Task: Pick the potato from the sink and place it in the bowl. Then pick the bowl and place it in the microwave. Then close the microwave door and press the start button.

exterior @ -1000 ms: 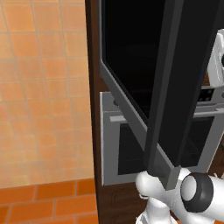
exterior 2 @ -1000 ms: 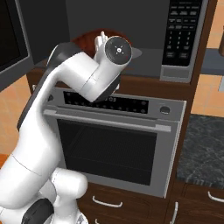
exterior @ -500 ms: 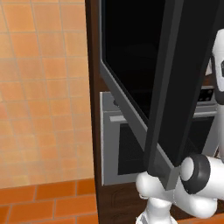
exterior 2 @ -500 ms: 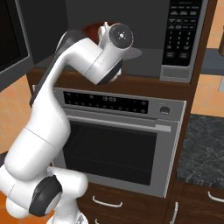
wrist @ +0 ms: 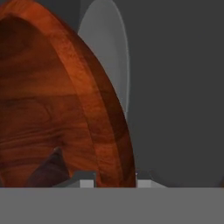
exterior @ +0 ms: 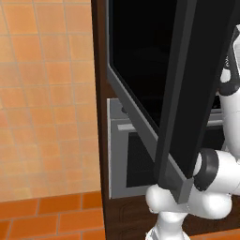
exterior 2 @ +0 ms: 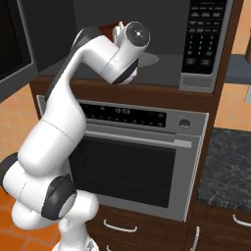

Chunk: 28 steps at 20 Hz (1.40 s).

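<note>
The reddish-brown wooden bowl fills the left of the hand view, tilted on edge there. My gripper is shut on its rim, one finger inside and one outside. The potato shows as a dark lump inside the bowl near the lower edge. Behind the bowl is the grey inside of the microwave with its pale round turntable. From the right base view my arm's wrist reaches into the microwave cavity, and a sliver of the bowl peeks out behind it. The microwave door stands open. The sink is out of view.
The open door's thick edge juts toward the base, left of the arm. The microwave's keypad is right of the cavity. A wall oven with a bar handle sits below, a dark counter to its right. Orange tiles cover the wall.
The hand has risen and pushed further into the microwave cavity, carrying the bowl along. The door has not moved.
</note>
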### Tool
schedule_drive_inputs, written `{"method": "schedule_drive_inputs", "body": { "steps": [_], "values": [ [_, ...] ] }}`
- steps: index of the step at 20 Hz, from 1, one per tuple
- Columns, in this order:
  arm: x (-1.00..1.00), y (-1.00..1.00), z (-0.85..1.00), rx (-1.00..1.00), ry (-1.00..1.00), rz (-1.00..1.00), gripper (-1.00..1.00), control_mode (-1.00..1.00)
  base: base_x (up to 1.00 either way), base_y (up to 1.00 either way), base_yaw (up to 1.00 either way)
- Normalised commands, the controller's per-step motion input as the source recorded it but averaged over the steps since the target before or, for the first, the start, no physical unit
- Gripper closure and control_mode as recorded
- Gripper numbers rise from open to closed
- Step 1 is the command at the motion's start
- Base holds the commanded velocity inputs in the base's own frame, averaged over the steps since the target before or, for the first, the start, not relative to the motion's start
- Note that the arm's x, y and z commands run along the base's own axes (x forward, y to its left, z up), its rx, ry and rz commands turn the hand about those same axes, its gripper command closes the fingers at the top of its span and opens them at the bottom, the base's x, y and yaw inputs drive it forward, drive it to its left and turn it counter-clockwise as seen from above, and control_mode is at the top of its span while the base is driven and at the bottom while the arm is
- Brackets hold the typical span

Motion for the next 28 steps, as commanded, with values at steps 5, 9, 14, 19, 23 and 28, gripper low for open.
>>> {"method": "schedule_drive_inputs", "body": {
  "steps": [5,9,14,19,23,28],
  "values": [
    [0.47,0.02,0.00,0.00,0.02,0.01,1.00,-1.00,0.00,0.00,0.00],
    [0.17,0.00,-0.07,0.00,0.01,0.00,1.00,-1.00,0.00,0.00,0.00],
    [0.01,0.00,-0.19,0.00,0.01,0.00,-1.00,-1.00,0.00,0.00,0.00],
    [-0.10,0.00,-0.05,0.00,-0.15,0.01,-1.00,-1.00,0.00,0.00,0.00],
    [-0.82,0.00,0.06,0.00,-0.41,0.05,-1.00,-1.00,0.00,0.00,0.00],
    [-0.96,0.00,-0.35,-0.08,-0.29,0.03,-1.00,-1.00,0.00,0.00,0.00]
  ]
}}
